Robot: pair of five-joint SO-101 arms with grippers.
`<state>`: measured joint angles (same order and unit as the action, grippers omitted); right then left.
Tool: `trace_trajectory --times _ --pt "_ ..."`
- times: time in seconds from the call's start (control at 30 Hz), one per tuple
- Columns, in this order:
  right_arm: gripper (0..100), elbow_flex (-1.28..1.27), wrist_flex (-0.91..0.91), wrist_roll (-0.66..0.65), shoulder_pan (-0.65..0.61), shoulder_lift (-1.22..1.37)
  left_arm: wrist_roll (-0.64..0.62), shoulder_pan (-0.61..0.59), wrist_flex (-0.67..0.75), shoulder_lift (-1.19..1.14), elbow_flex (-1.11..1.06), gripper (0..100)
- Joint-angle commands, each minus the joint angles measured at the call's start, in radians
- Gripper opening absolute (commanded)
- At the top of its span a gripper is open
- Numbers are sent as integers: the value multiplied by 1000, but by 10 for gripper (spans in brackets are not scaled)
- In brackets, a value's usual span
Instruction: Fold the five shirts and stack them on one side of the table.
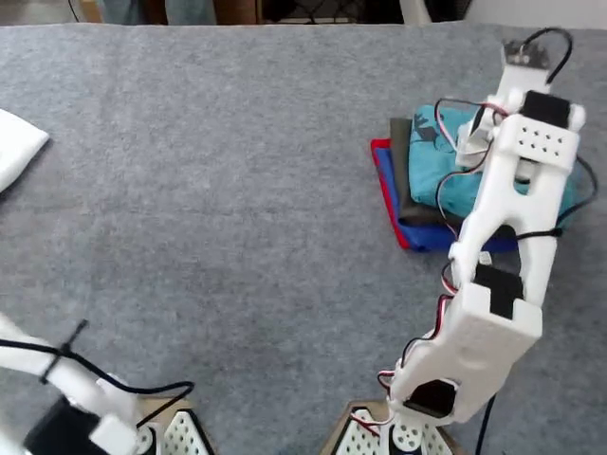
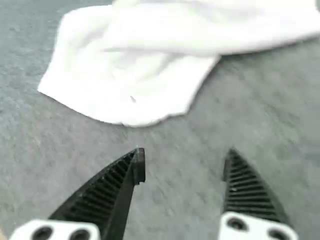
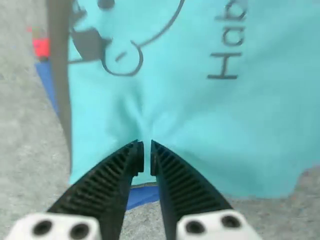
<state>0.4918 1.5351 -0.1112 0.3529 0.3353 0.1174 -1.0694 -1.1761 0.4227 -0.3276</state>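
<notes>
A stack of folded shirts lies at the table's right side: red (image 1: 381, 148) at the bottom, then blue (image 1: 432, 237), dark grey (image 1: 401, 166) and a teal shirt (image 1: 432, 171) on top. My right arm (image 1: 512, 209) stretches over the stack. My right gripper (image 3: 146, 148) is shut, its tips empty above the teal shirt (image 3: 210, 130) near its edge. A crumpled white shirt (image 1: 14, 147) lies at the far left edge. My left gripper (image 2: 185, 160) hangs open over bare cloth just short of the white shirt (image 2: 135, 75).
Grey felt (image 1: 237, 190) covers the whole table, with a wide bare stretch between the white shirt and the stack. The arm bases (image 1: 379, 436) stand at the near edge. Cables (image 1: 123, 384) trail from my left arm at the lower left.
</notes>
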Motion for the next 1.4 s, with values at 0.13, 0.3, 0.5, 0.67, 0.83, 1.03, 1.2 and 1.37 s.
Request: trace_trajectory --times 0.13,0.3,0.5,0.67,0.83,1.03,1.2,1.37 --pt "209 137 78 11 -66 -96 20 -68 359 -351 -51 296" --pt "317 179 150 11 -126 -147 18 -68 569 -620 -48 288" --pt "322 189 184 9 -153 -193 18 -116 605 -747 15 120" --pt "322 186 230 9 -144 -209 18 -154 583 -733 24 29" --pt "322 160 230 2 -126 -262 18 -159 336 -552 85 28" --pt "322 148 230 0 -127 -340 18 -22 31 -203 108 28" --pt "322 148 230 0 -127 -404 18 239 -195 143 47 28" --pt "322 42 230 -17 -127 -492 20 710 -351 416 -67 28"
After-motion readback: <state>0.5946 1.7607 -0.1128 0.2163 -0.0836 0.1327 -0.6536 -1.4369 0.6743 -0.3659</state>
